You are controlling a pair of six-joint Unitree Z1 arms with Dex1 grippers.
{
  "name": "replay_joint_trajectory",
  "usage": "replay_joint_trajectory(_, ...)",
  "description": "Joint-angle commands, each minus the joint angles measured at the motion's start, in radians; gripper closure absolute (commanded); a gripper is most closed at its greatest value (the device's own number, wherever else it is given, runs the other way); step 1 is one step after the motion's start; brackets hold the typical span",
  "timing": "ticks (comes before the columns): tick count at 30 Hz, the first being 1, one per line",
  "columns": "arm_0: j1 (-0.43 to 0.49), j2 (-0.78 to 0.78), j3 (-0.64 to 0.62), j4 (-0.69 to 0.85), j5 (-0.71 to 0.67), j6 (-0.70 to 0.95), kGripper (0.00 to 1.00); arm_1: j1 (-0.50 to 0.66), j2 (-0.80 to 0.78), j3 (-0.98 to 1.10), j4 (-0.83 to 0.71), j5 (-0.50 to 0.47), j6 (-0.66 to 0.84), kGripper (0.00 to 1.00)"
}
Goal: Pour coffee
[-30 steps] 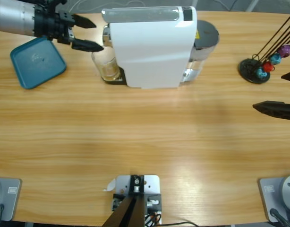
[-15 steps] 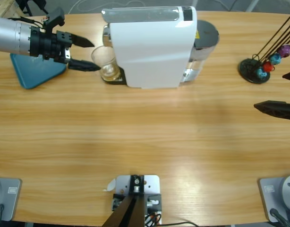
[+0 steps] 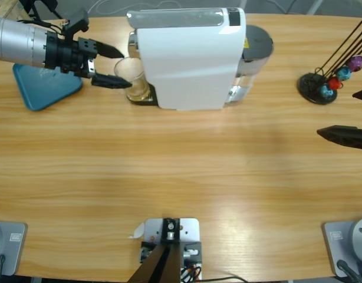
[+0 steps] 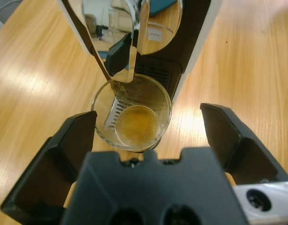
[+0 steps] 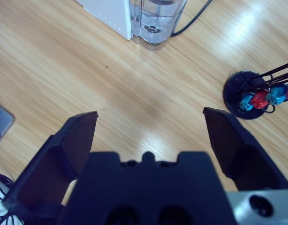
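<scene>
My left pincer (image 3: 117,66), jaws apart, has advanced from beside the teal tray (image 3: 33,94) to bracket the glass (image 4: 131,112), not yet touching it. The coffee (image 4: 136,125) lies shallow inside, under the machine (image 3: 190,59) spout. My right pincer (image 5: 151,126) hangs open over bare tabletop (image 3: 187,171).

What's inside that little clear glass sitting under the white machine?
The glass holds a shallow pool of amber-brown coffee at its bottom. It stands under the spout of the white machine, with the left pincer open around it. Under the glass is the machine's drip tray.
</scene>
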Motion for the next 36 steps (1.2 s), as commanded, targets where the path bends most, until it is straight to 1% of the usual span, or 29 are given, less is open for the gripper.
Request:
replay_joint_trajectory(1, -0.013, 0.091, -0.023, -0.015, 0.018, -0.015, 0.036, 0.012, -0.018, 0.025, 0.003, 0.009, -0.012, 0.0)
replay_joint_trajectory(10, -0.016, 0.079, -0.049, -0.015, 0.018, -0.024, 0.036, 0.012, -0.011, 0.025, 0.003, 0.009, -0.012, 0.0)
replay_joint_trajectory(14, -0.02, 0.033, -0.049, -0.015, 0.019, -0.035, 0.036, 0.012, -0.012, 0.025, 0.003, 0.009, -0.012, 0.0)
replay_joint_trajectory(23, 0.002, -0.058, 0.003, -0.012, 0.034, -0.047, 0.036, 0.012, -0.023, 0.027, 0.003, 0.009, -0.012, 0.0)
replay_joint_trajectory(27, 0.031, -0.033, 0.023, -0.013, 0.065, -0.047, 0.036, 0.013, -0.039, 0.031, 0.001, 0.013, -0.015, 0.0)
replay_joint_trajectory(36, 0.031, 0.05, 0.005, -0.032, 0.059, -0.046, 0.036, 0.013, -0.028, 0.031, -0.001, 0.01, -0.015, 0.0)
